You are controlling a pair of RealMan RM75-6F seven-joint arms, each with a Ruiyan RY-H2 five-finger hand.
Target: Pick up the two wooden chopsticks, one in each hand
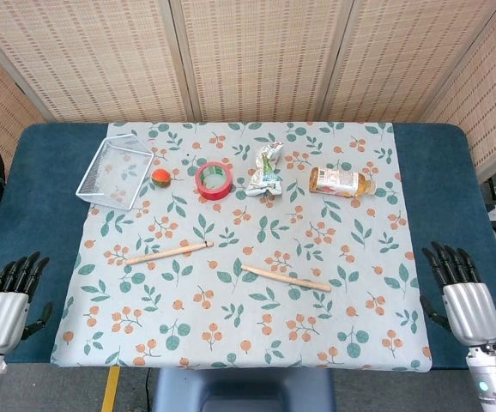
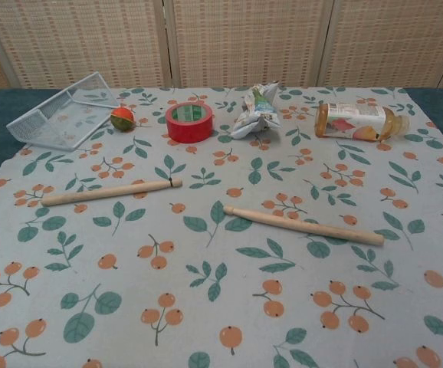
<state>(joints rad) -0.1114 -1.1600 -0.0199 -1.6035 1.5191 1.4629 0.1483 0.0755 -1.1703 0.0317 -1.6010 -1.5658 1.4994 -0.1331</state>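
Our left hand (image 1: 8,296) and right hand (image 1: 464,296) both hover above the near corners of the desk (image 1: 42,197), fingers spread, holding nothing. Neither shows in the chest view. Both chopsticks lie flat mid-cloth, well apart from the hands: left chopstick (image 1: 169,252) angled up to the right, right chopstick (image 1: 286,278) angled down to the right, inner ends near each other but not touching. Risks, we judge: thin round sticks lying flush on the cloth (image 1: 239,343) may roll or skid when fingertips push in; cloth may bunch under a scraping grasp. At the far side sit a wire basket (image 1: 115,172), small ball (image 1: 160,177), red tape roll (image 1: 214,180), crumpled wrapper (image 1: 267,168) and a tipped bottle (image 1: 341,182). Woven screen panels (image 1: 257,51) stand behind.
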